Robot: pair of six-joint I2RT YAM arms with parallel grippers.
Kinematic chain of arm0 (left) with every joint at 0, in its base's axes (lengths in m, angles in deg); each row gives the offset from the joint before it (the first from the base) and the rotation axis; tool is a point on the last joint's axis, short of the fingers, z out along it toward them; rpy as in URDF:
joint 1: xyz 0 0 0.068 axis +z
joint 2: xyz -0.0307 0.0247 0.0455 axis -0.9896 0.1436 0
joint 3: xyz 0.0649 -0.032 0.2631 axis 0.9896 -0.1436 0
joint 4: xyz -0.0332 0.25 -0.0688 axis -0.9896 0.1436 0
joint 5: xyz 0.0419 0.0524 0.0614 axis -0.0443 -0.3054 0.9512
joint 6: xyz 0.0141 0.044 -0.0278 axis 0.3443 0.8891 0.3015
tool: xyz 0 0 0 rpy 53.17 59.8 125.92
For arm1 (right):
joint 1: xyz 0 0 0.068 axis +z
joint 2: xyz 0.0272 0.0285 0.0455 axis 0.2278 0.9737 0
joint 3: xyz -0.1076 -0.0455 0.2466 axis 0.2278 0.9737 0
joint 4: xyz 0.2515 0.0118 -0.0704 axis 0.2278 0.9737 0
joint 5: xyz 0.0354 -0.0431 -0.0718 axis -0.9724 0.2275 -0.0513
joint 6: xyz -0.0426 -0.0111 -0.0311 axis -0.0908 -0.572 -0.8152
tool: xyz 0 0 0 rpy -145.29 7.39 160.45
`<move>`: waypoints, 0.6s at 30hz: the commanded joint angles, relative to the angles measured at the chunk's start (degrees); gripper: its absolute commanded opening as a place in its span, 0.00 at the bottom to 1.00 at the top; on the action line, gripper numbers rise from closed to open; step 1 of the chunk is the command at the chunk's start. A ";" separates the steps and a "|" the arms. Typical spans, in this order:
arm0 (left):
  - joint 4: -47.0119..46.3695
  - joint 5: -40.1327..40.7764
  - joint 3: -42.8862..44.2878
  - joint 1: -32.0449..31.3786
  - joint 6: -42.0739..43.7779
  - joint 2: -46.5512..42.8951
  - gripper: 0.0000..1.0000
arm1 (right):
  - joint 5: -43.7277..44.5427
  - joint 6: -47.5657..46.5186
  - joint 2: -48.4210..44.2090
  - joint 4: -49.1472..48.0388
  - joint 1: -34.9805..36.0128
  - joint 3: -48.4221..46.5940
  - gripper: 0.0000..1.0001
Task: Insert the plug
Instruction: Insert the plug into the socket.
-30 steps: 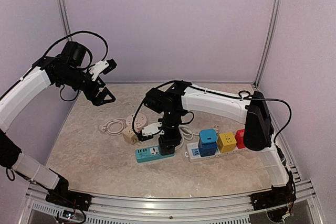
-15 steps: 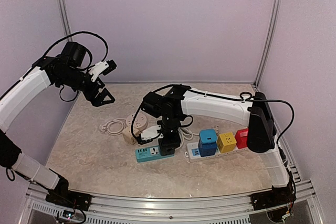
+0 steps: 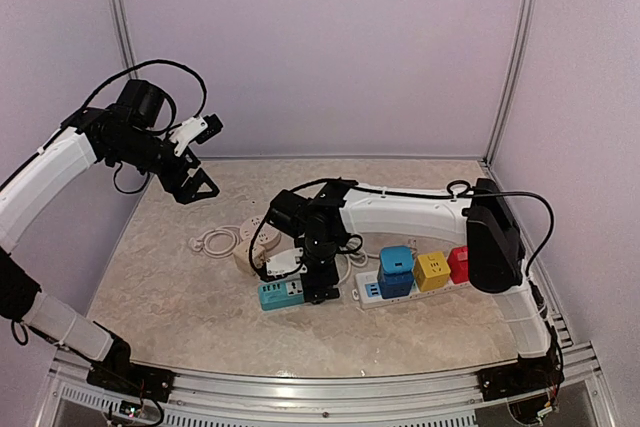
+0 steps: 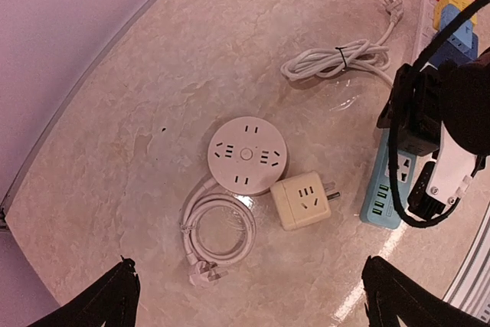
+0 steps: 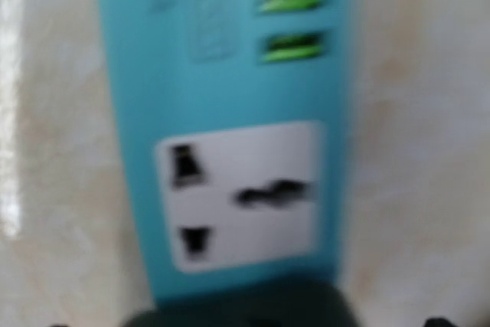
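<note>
My left gripper [image 3: 197,185] hangs spread wide at far left, my right gripper [image 3: 318,282] is open, not pinching the black plug [image 5: 245,312] at the teal power strip's [image 5: 222,74] right end, and lifting off should not drag the plug back out.

Cube adapter [image 4: 298,202] and round socket [image 4: 246,155] crowd the teal strip's [image 4: 387,189] left side.
</note>
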 commanded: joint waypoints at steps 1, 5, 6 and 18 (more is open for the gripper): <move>0.92 -0.23 1.31 -0.42 0.56 -1.28 0.99 | 0.73 1.08 -6.47 -4.28 0.44 0.88 1.00; -0.02 -0.02 -0.16 -0.19 1.11 -1.08 0.99 | -3.89 1.98 -14.26 -9.03 0.43 5.24 1.00; -0.52 0.29 -0.90 0.00 1.15 -0.94 0.99 | -3.88 2.97 -16.71 -11.79 0.41 7.07 1.00; -3.10 7.68 -1.33 2.70 2.37 11.01 0.99 | 1.04 38.00 -38.00 -33.66 -10.75 24.63 1.00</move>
